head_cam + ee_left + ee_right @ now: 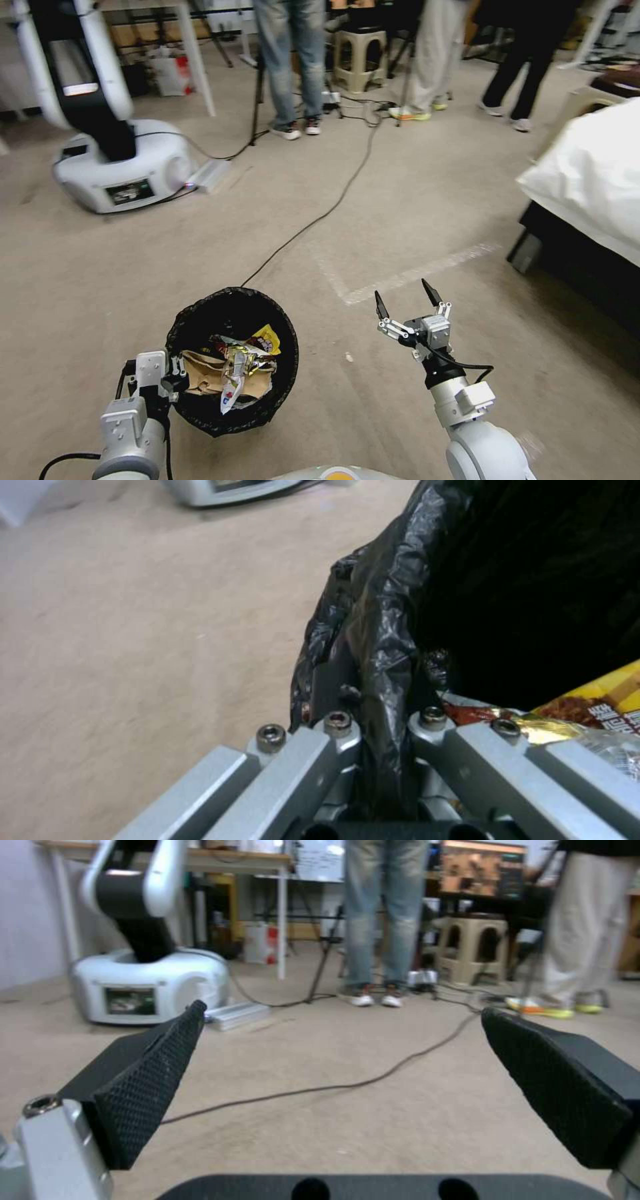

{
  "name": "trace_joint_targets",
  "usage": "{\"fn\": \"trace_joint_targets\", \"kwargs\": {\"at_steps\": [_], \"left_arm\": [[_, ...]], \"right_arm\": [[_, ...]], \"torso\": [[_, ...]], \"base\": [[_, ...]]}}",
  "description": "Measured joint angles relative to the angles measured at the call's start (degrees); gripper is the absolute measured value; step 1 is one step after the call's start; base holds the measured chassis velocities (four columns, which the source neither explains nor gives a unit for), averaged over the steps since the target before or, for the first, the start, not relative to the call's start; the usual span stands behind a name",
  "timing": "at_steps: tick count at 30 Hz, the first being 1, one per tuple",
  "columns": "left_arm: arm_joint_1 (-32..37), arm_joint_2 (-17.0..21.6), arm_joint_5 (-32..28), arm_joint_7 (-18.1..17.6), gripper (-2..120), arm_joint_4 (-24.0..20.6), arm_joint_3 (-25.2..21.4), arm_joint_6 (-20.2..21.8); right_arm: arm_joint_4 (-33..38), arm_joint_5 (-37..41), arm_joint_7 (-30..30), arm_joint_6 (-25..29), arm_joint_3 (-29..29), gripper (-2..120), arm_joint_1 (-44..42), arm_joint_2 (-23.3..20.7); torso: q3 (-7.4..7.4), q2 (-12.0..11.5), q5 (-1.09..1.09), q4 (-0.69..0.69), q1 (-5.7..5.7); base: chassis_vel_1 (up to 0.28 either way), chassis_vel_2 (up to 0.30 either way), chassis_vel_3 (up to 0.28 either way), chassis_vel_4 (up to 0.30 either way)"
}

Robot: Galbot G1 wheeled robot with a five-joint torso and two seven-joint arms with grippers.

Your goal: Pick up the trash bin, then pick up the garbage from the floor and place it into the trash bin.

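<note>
The trash bin [230,313], lined with a crinkled black bag, hangs above the floor at lower left in the head view. My left gripper [175,380] is shut on its near-left rim, and the left wrist view shows the black liner [380,630] pinched between the fingers [340,730]. Garbage [233,370] lies inside the bin: a yellow snack wrapper [600,700], crumpled brown paper and a red-white packet. My right gripper [408,300] hovers open to the right of the bin, with nothing between its black fingertips [150,1080].
Another white robot base [123,167] stands at the far left. A black cable [320,213] runs across the beige floor. People's legs and a stool [360,57] stand at the back. A bed with white bedding [593,180] is on the right. White tape [400,277] marks the floor.
</note>
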Motion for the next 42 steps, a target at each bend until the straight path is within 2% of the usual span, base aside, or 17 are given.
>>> {"fn": "trace_joint_targets", "kwargs": {"at_steps": [7, 13, 18, 21, 31, 35, 42], "left_arm": [[0.00, -0.06, -0.13, -0.02, 0, 0.40, -0.03, -0.39], [-0.10, -0.04, -0.37, -0.02, 0, 0.78, 0.02, -0.48], [-0.23, 0.10, -2.90, 0.21, 0, 1.38, 0.45, 0.48], [-0.34, 0.42, -6.95, 1.12, 0, 2.06, 1.12, 3.27], [-1.01, 1.33, -12.45, 4.92, 0, 3.16, 2.42, 8.85], [-1.60, 1.84, -16.42, 6.33, 0, 4.12, 3.34, 11.64], [-3.73, 2.26, -23.43, 6.28, 0, 5.92, 4.68, 14.96]], "right_arm": [[0.29, -0.11, -0.01, 0.01, 0.01, 100, -0.13, 0.10], [0.38, -0.17, -0.01, 0.03, 0.01, 100, -0.28, 0.13], [0.43, -0.39, -0.06, 0.36, 0.07, 100, -0.72, 0.31], [0.41, -0.64, -0.30, 0.76, 0.12, 100, -1.26, 0.41], [0.40, -0.66, -0.60, 1.20, 0.78, 100, -1.72, 0.36], [0.40, -0.66, -0.79, 1.44, 0.81, 100, -1.92, 0.50], [0.29, -0.81, -1.44, 2.19, 1.08, 100, -2.62, 0.76]], "torso": [[0.00, 0.00, 0.00, 0.04, 0.00], [0.00, 0.00, 0.00, 0.01, 0.00], [0.00, 0.00, 0.00, 0.00, 0.00], [0.00, 0.00, 0.00, 0.01, 0.00], [0.00, 0.00, 0.00, 0.01, 0.00], [0.00, 0.00, 0.00, 0.01, 0.00], [0.00, 0.00, 0.00, 0.01, 0.00]], "base": [[0.128, 0.124, 0.117, 0.124], [0.043, 0.034, 0.041, 0.033], [0.000, 0.000, 0.000, 0.000], [0.000, 0.000, 0.000, 0.000], [0.000, 0.000, 0.000, 0.000], [0.000, 0.000, 0.000, 0.000], [0.000, 0.000, 0.000, 0.000]]}}
